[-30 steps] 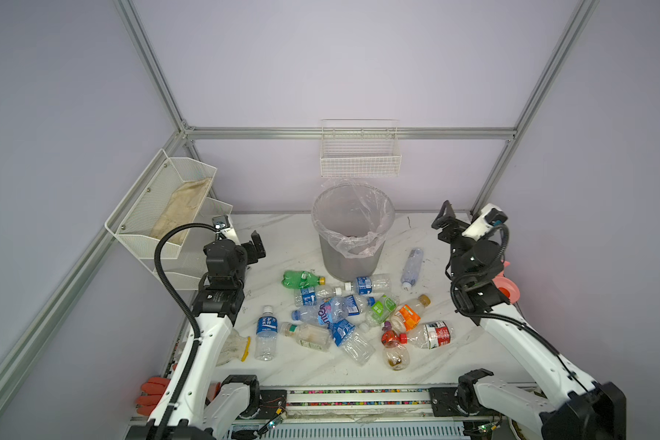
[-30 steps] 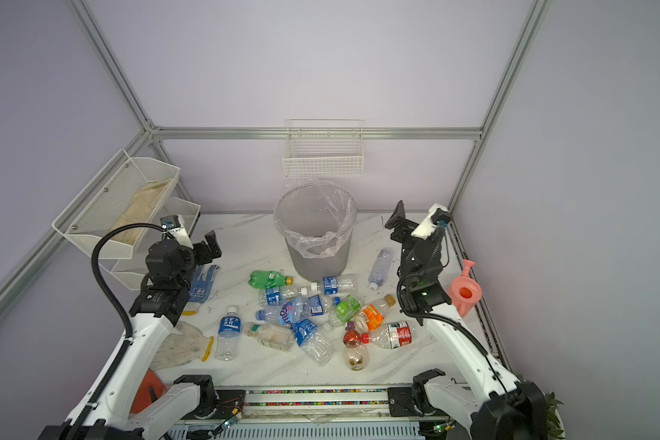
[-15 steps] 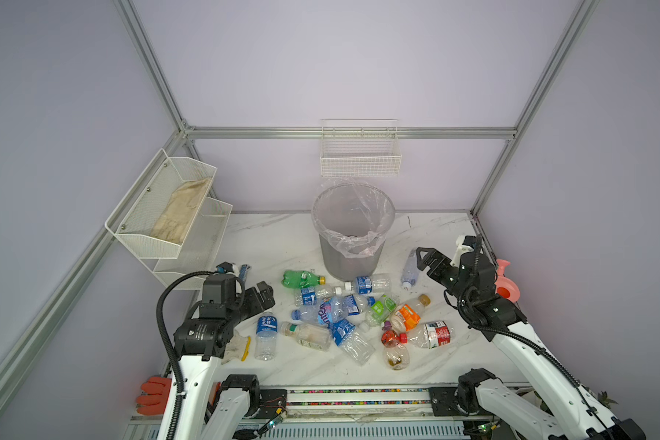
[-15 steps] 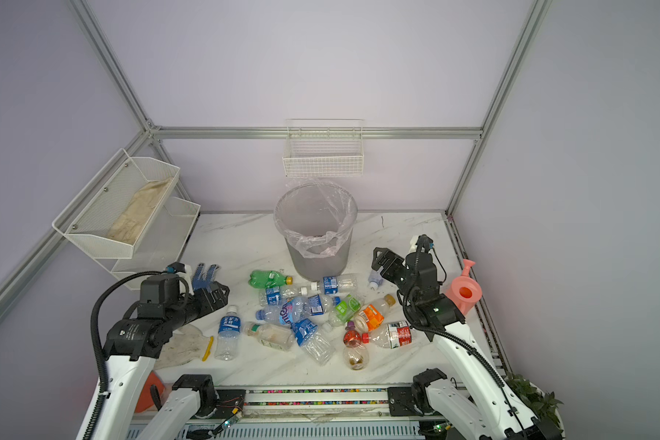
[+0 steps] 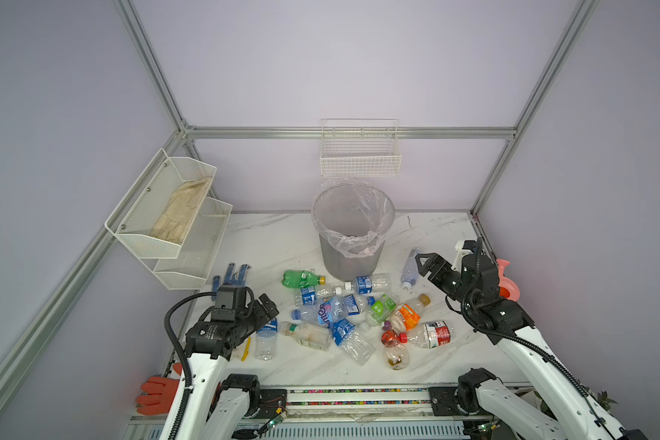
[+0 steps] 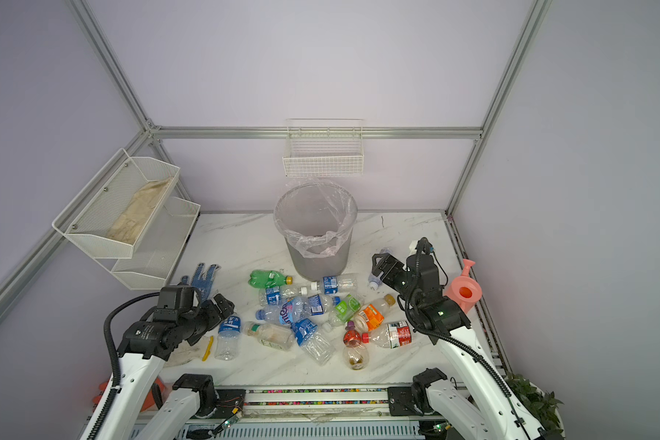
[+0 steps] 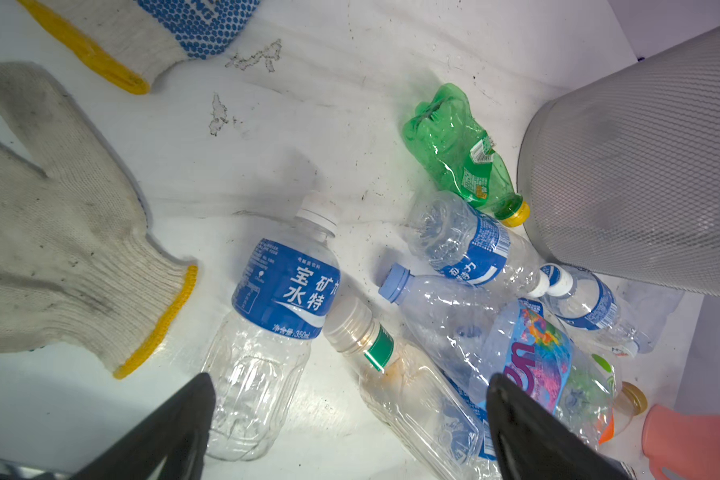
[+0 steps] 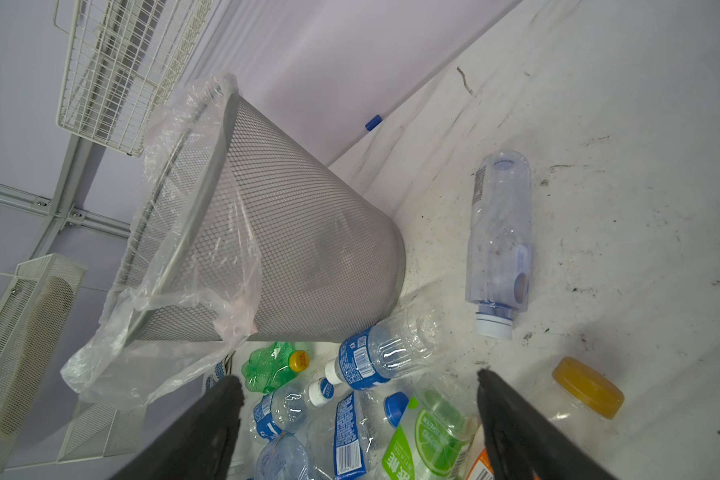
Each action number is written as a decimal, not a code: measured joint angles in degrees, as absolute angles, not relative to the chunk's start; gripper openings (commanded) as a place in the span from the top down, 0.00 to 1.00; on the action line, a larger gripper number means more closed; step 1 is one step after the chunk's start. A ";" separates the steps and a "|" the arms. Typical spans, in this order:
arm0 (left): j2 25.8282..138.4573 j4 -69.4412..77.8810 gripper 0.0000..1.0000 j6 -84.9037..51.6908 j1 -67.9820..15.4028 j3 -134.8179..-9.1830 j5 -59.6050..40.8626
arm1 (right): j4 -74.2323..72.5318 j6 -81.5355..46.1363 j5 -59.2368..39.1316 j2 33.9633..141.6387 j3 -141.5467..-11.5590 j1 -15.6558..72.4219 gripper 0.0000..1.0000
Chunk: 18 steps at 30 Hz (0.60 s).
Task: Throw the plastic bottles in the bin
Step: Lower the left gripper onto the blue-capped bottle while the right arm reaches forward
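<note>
Bottles (image 5: 336, 310) heaped on desk (image 5: 275, 236), at 6 o'clock from bin (image 5: 349, 263).
Left claw (image 5: 270, 309) and right claw (image 5: 422, 265) are wide open, empty; centre each over one bottle's body before you close.

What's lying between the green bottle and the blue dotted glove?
Nothing; only bare marble table separates the green bottle from the glove, clear in both top views.
</note>
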State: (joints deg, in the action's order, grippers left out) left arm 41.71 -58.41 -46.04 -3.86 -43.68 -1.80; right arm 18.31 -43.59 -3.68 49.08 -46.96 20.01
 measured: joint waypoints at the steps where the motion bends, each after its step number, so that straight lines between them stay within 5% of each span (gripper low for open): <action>1: 42.41 -57.52 0.00 -46.52 -4.40 -42.92 -1.10 | 18.41 -43.68 -3.95 49.04 -46.81 20.05 0.11; 8: 50.35 -53.36 0.00 -48.58 -6.57 -38.20 2.17 | 18.72 -43.88 -4.21 47.90 -46.46 20.05 0.10; 18: 54.00 -47.20 0.12 -48.97 -6.90 -33.50 3.64 | 14.81 -44.99 -7.51 47.79 -40.36 20.10 0.10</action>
State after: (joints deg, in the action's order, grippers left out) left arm 54.00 -47.20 -48.97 -6.90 -33.50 3.64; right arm 14.81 -44.99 -7.51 47.79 -40.36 20.10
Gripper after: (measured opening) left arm 0.879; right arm 0.901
